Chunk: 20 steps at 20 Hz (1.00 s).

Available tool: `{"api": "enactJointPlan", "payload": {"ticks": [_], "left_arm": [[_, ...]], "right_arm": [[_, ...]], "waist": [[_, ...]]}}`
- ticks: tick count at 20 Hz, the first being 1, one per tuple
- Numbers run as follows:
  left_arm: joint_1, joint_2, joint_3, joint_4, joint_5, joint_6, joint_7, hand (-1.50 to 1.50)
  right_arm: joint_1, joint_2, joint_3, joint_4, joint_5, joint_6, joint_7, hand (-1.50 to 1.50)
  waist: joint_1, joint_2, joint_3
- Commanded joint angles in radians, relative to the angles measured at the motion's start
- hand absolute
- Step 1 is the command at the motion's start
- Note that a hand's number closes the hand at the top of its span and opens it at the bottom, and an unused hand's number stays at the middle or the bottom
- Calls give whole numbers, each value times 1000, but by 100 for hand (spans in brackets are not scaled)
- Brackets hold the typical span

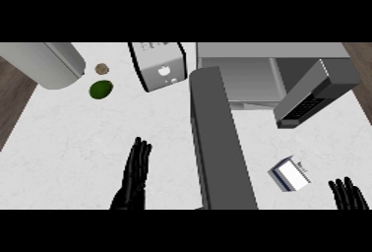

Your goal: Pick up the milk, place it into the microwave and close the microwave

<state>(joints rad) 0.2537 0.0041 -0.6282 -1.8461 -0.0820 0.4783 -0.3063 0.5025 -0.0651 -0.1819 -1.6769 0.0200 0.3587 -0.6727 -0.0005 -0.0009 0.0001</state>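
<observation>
White-and-blue cardboard is what we must carry: the small milk carton (291, 175) sits on the pale, faintly veined table (65, 142), to the right of the long grey microwave door (218, 142), which stands open across the middle. We judge the carton light and fairly stiff, though its walls would give if squeezed and its smooth sides could slip. We would take it across its two broad faces, near the middle, with the thumb opposite the fingers.

Our right hand (349, 194) rests just to the right of the carton, further right of the door, its fingers straight, slightly spread and holding nothing. Our left hand (135, 174) shows left of the door, fingers straight and pressed together, also empty.

At the door's far end the grey microwave (247, 78) shows its open cavity, with a grey keypad block (314, 96) further right. Left of the door's far end we see a white box edged in black (160, 66), a green ball (101, 89), a small brown ball (102, 68) and a grey cylinder (44, 64). Dark wooden floor (15, 98) shows past the table's edges.
</observation>
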Motion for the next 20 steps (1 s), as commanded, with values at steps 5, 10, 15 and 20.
{"api": "enactJointPlan", "payload": {"ticks": [5,10,15,20], "left_arm": [[69,41,-56,-9,23,-9,-65,-150],[70,50,-44,-21,39,-9,-42,-150],[111,132,97,0,212,-127,-177,-150],[143,148,71,-23,199,-136,-189,-150]], "right_arm": [[-160,-15,-46,238,56,-52,-83,-150],[-300,-20,-55,419,114,-125,-138,-150],[-392,-40,-98,609,142,-200,-236,-150],[-544,-106,-163,871,128,-222,-339,-150]], "waist": [[2,0,0],[4,1,0],[6,1,0],[10,2,1]]}}
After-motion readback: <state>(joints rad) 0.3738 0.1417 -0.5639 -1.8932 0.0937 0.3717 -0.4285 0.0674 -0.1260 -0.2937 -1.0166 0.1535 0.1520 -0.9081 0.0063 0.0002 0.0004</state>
